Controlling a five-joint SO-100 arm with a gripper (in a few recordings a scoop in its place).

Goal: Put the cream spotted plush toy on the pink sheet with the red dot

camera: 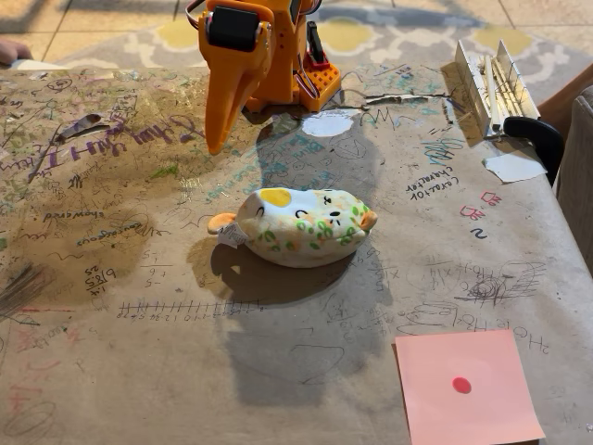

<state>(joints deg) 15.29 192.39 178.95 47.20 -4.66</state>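
Observation:
The cream spotted plush toy [296, 227] lies on its side in the middle of the table, with an orange ear at each end and its small black face marks turned up. The pink sheet [468, 389] with the red dot [461, 385] lies flat at the front right, well clear of the toy. My orange gripper [215, 144] slants forward and down at the back left, folded close to the arm's base. It is behind and to the left of the toy. Its fingers look pressed together with nothing between them.
Scribbled brown paper [111, 306] covers the table. White paper scraps [327, 123] [514, 167] lie at the back and right. A white ridged object [491, 79] and a black curved piece [537, 137] sit at the back right corner.

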